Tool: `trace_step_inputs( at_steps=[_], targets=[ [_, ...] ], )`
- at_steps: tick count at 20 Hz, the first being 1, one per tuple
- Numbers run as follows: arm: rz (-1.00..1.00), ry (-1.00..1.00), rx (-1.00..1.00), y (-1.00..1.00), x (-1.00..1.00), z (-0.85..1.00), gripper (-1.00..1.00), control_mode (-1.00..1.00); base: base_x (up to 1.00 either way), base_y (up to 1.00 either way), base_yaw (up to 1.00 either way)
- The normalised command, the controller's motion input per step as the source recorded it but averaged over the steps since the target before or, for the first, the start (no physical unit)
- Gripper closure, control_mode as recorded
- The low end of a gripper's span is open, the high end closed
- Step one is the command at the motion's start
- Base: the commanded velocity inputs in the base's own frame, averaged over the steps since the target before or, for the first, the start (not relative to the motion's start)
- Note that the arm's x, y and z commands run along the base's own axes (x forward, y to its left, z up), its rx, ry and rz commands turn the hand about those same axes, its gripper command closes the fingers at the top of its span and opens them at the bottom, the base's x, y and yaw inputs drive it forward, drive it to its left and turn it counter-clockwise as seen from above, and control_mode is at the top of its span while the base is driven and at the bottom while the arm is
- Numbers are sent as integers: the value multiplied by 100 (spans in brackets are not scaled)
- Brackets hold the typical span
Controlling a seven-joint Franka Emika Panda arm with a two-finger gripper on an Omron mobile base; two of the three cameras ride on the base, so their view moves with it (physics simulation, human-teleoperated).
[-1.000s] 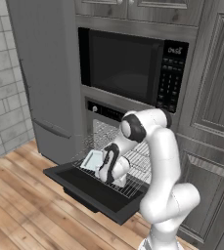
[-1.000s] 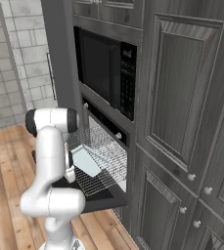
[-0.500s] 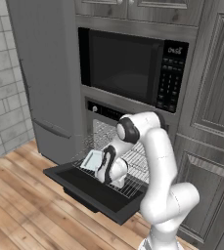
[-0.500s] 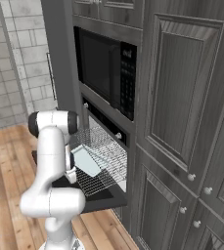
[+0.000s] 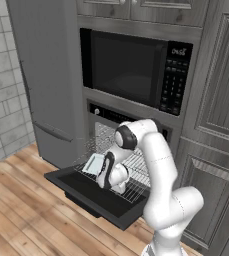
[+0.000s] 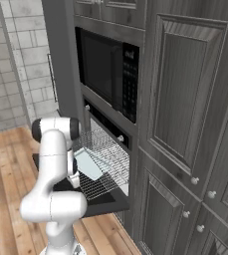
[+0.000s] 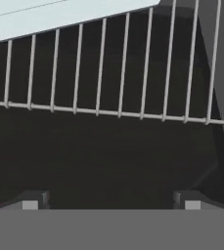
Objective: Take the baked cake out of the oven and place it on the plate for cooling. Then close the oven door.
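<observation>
1. The gripper points down at the pulled-out wire rack. Its two dark fingertips stand wide apart, released, with nothing between them.
2. The baked cake cannot be made out in these frames, so I cannot tell where it sits. Beyond the fingers, past the rack's front bar, lies a pale square tray; it may well carry the cake, but that is a guess.
3. Judged from the task, the cake is small, light and soft: a crumbly thing that a hard pinch would crush. The sensible hold is across its sides, low down, with the fingers spread just wider than it and closed gently.
4. The surface is awkward. Below the fingers is the dark oven door, dropped open and flat. Ahead of them is the rack's thin silver wire, which a fingertip could snag on or slip between.
5. The room is open overhead. In the left base view the oven opens beneath a black microwave, but the pulled-out rack has open space above it. Grey cabinets stand to one side and wood floor lies below the door.
6. The plate is not identifiable here.
</observation>
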Motion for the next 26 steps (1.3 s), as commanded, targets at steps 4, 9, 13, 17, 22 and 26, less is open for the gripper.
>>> trace_step_inputs(
  at_steps=[4,9,13,17,22,26],
  targets=[
    [0,3,0,0,34,-28,-100,-100,0,0,0],
    [0,1,0,0,33,-25,-100,-100,0,0,0],
    [0,0,0,0,33,-25,-100,-100,0,0,0],
    [0,0,0,0,17,-30,-100,-100,0,0,0],
    [0,0,0,-1,20,-33,-100,-100,0,0,0],
    [0,0,0,-3,30,-32,-100,-100,0,0,0]
  ],
)
